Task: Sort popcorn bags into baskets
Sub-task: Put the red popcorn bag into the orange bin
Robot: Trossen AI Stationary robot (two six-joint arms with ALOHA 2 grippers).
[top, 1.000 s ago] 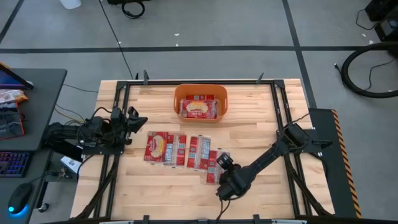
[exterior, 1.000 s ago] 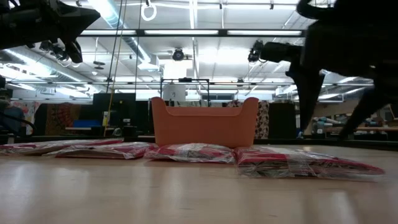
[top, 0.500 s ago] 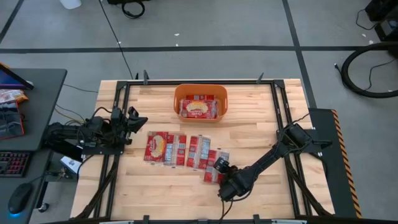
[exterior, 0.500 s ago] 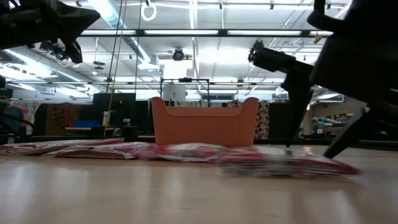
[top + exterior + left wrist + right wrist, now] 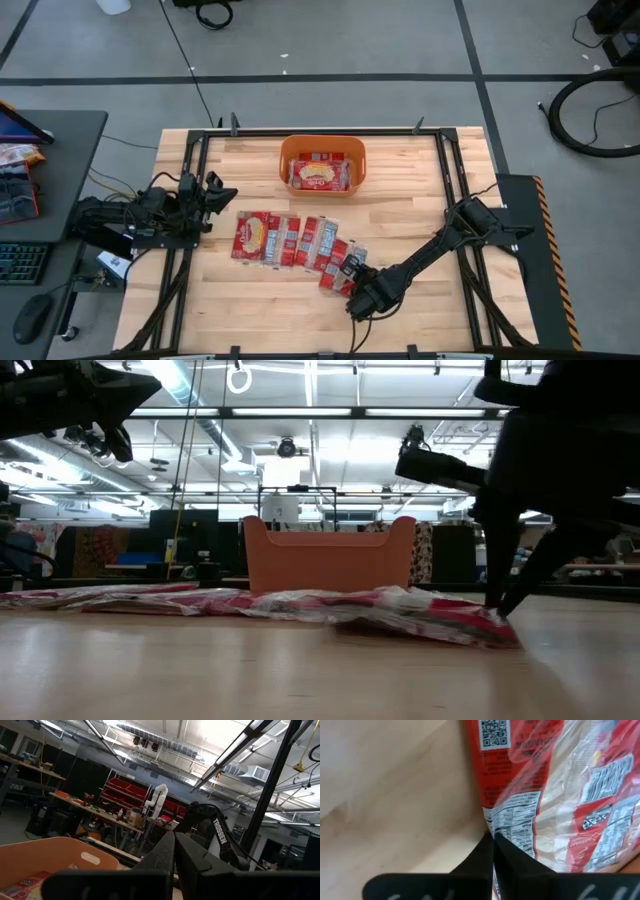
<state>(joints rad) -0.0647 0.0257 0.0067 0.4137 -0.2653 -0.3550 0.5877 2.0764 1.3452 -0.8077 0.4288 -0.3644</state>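
Bare wood all round the orange basket [image 5: 322, 146], which already holds packets; open from above. Row of popcorn bags [image 5: 290, 241] fills the table's middle, overlapping, no gaps between them. Right gripper [image 5: 352, 283] sits low at the row's right end, fingers together at a bag edge, blocking that side. Left gripper [image 5: 218, 190], fingers together, is parked at the left edge, clear of the row.

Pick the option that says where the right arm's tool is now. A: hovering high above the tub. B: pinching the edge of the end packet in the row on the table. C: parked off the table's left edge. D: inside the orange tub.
B: the right tool is shut on the corner of the end packet, which is still on the table.
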